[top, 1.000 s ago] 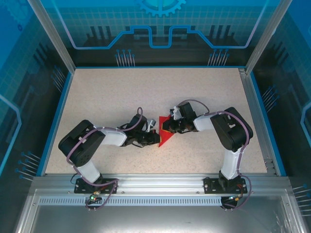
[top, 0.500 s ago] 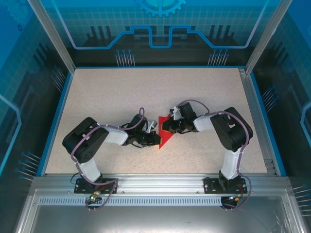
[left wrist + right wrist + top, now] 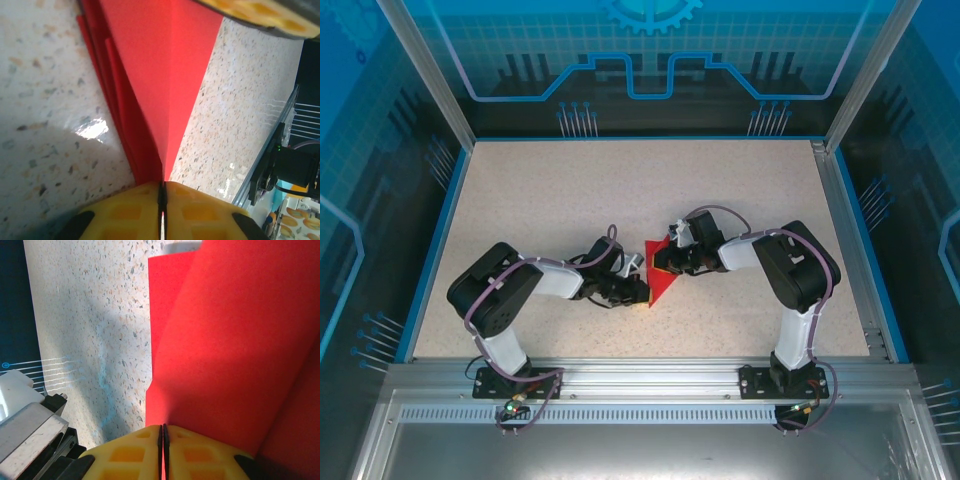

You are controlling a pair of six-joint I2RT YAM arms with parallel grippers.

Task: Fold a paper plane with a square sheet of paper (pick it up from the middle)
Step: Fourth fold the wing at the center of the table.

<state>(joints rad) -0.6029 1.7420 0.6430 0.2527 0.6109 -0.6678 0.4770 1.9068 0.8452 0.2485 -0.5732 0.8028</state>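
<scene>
**Both grippers pinch the folded red paper [image 3: 660, 282] near mid-table, one on each side.**

The left gripper [image 3: 162, 192] has its yellow pads pressed together on the narrow pointed end of the sheet. A centre crease runs straight into the seam between the pads, and folded layers are stacked along the crease's left side. The right gripper [image 3: 163, 432] is likewise clamped on an edge of the paper, with a broad red panel curving away from it. From above, the paper sits between the two wrists on the speckled table [image 3: 570, 200]. My reading: gripping at opposite sides keeps the crease taut and lined up for the next fold. The sheet is thin, so uneven pulling would likely tear it or slip it free.
</scene>
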